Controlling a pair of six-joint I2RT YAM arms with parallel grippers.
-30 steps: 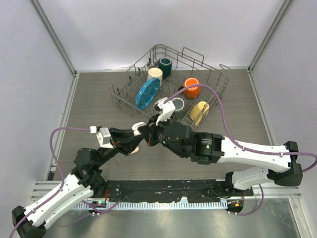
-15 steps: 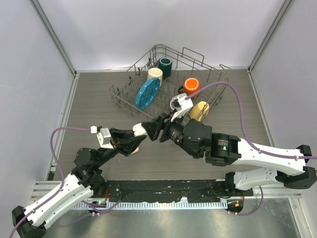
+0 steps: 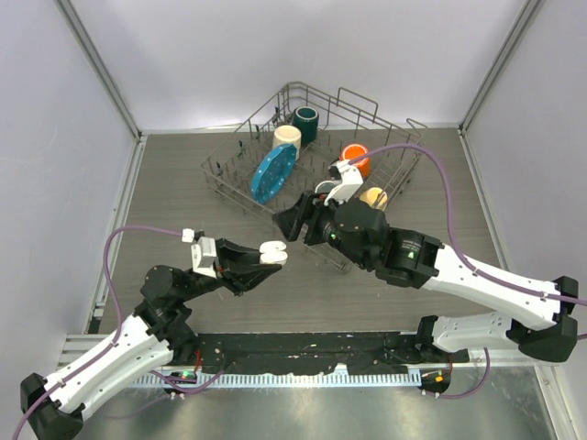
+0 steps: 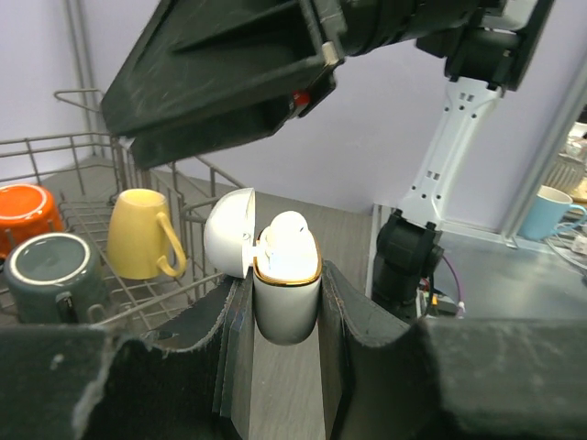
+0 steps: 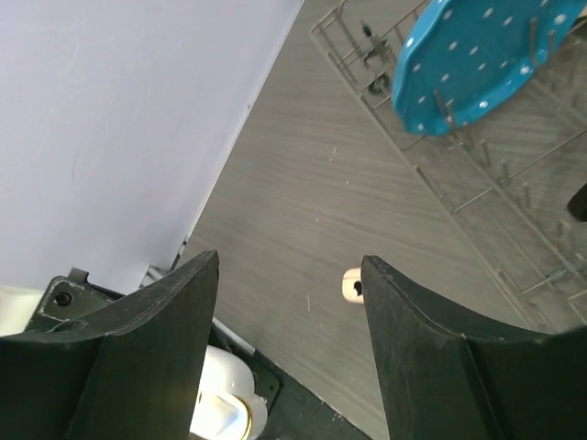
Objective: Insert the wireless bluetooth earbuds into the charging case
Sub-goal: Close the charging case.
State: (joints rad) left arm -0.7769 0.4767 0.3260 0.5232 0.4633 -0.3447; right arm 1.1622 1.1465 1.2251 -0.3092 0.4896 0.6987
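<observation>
Grey worktop (image 3: 174, 192) is seen from above, and a wire dish rack (image 3: 229, 188) is placed at 12 o'clock. The charging case (image 4: 286, 307) is gripped upright in the left pincer (image 3: 261, 259); its lid is opened and one earbud (image 4: 289, 226) is seated inside. The right pincer (image 5: 289, 266) is held open and empty, at 1 o'clock from the case. A cream-beige earbud (image 5: 351, 286) is seen lying on the worktop.

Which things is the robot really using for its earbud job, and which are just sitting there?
For the job:
charging case
earbud in the case
cream earbud on the table

Just lying about:
dish rack
blue dotted plate
yellow mug
orange mug
grey mug
cream mug
dark green mug
</observation>
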